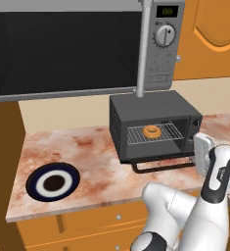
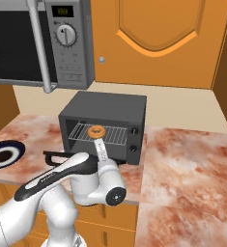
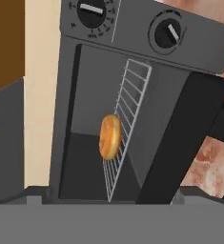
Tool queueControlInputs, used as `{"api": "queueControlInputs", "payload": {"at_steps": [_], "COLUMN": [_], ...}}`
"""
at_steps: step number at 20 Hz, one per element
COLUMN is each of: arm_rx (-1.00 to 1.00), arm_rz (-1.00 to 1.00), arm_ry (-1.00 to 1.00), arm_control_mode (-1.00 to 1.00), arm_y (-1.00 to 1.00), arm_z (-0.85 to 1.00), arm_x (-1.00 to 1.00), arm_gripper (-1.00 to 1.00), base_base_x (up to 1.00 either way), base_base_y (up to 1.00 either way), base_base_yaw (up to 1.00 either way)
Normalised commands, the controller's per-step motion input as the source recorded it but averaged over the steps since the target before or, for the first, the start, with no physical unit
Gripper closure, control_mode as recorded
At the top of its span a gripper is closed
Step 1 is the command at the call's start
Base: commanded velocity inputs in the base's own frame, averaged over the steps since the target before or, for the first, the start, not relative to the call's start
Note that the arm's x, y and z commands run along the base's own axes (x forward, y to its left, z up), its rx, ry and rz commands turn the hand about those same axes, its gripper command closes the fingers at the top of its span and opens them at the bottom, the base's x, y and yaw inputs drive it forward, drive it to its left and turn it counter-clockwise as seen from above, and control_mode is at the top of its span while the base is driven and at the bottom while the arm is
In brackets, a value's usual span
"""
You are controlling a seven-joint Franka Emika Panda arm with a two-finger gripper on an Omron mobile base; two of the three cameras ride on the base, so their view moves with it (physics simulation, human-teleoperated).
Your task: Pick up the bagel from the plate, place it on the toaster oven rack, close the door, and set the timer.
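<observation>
I am working in front of the toaster oven (image 1: 155, 125), which is sitting on the counter (image 1: 87, 147) under the big microwave (image 1: 77, 46) with its door (image 1: 163, 165) dropped flat — so I judge the placing step done and the door-closing step is the one in hand. The plate (image 1: 53, 183) is lying bare well off to the left, and the bagel (image 1: 151, 131) is resting on the rack (image 1: 172, 131) inside the oven. My gripper (image 2: 101, 149) is hanging just outside the oven mouth, jaws spread wide and holding nothing. Next I am needing to get under the door's front edge and swing it up, then reach for a knob (image 3: 167, 32). My own arm is covering much of the door and its handle in the right base view, and I cannot tell which knob is the timer — the markings are too small.
</observation>
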Motion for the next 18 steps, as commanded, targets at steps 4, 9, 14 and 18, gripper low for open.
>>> {"api": "queueControlInputs", "payload": {"at_steps": [4,9,14,18], "arm_rx": [0.00,0.00,0.00,0.00], "arm_rz": [-0.04,-0.03,-0.01,-0.02], "arm_ry": [0.00,0.00,0.08,0.10], "arm_control_mode": [-1.00,-1.00,-1.00,-1.00], "arm_y": [0.07,0.02,0.00,0.00], "arm_z": [0.44,0.39,0.37,0.32], "arm_x": [0.46,0.44,0.43,0.47], "arm_gripper": [-1.00,-1.00,-1.00,-1.00], "base_base_x": [0.00,0.00,0.00,0.00], "base_base_y": [0.00,0.00,0.00,0.00], "base_base_yaw": [0.00,0.00,0.00,0.00]}}
